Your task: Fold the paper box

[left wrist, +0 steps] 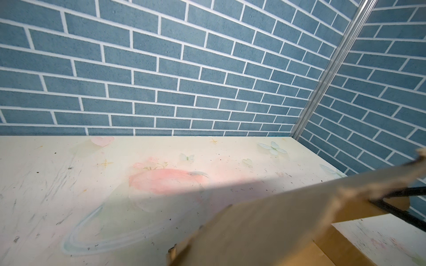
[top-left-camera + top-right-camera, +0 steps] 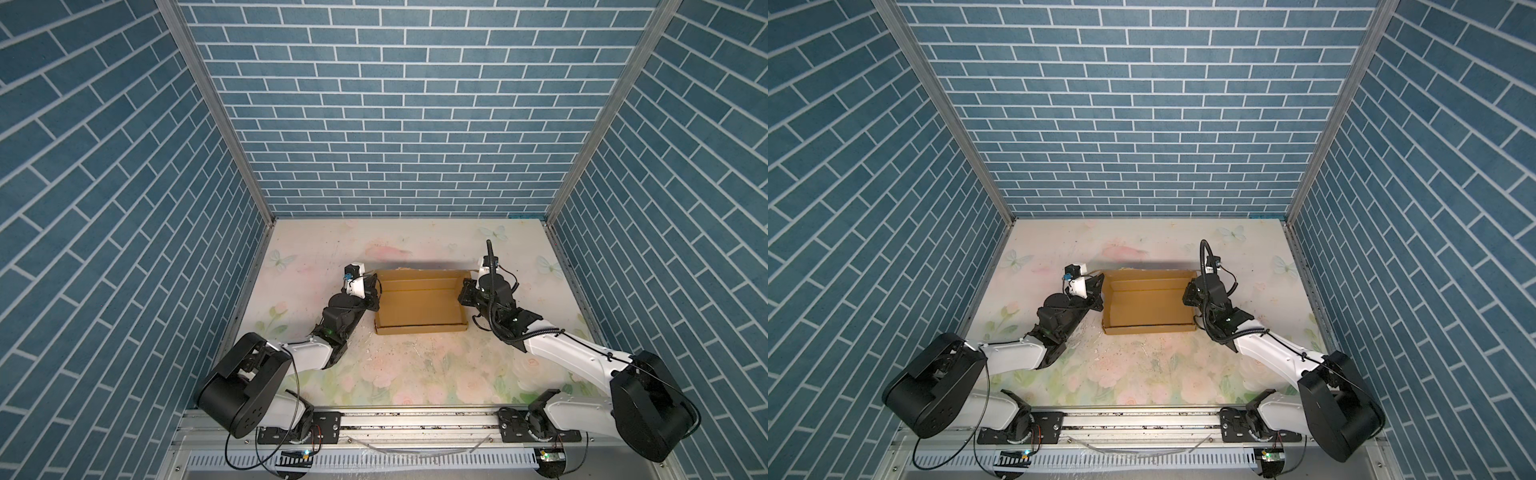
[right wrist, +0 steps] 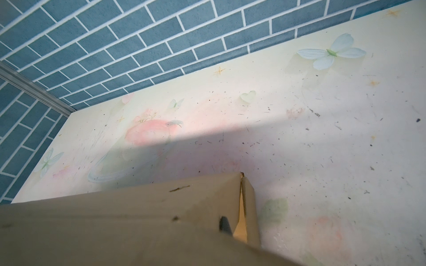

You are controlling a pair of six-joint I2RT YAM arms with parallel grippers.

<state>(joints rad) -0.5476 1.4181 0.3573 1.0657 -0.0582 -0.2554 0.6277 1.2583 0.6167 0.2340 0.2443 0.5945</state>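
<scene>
One paper box (image 2: 419, 307); left gripper (image 2: 374, 293), right gripper (image 2: 463, 295) — two, both closed, at opposite walls; hold unclear.

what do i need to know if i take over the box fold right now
Left end effector: shut, at the left side wall of the paper box.
Right end effector: shut, at the right side wall; a grip on either wall is unclear.
Box sits mid table, open on top.
Done: front and side walls raised, back panel upright.
Left: probably fold the back panel over and tuck it shut.
</scene>
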